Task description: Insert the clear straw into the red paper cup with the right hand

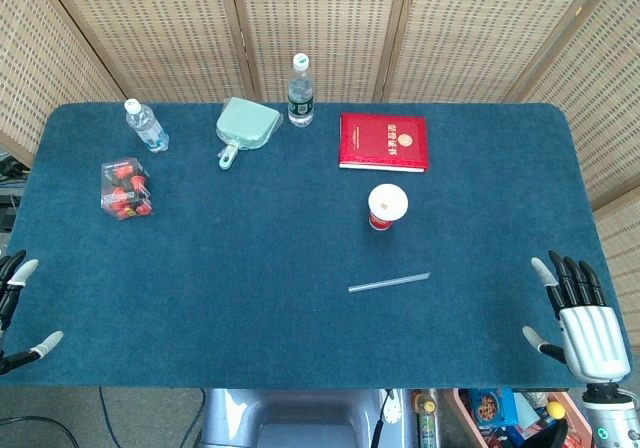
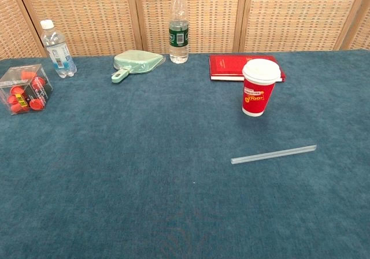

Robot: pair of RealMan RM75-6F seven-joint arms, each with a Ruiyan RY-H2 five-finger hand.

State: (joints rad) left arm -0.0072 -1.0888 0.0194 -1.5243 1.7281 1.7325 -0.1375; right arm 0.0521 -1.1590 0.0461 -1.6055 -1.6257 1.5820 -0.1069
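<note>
Head view shows the right robot hand at the lower right of the frame, fingers spread, holding nothing. The straw lies flat on the worktop just below frame centre, untouched; the cup stands upright above it, apart. Reaching is the step in hand. Next, that hand must travel left and pinch the straw.
</note>
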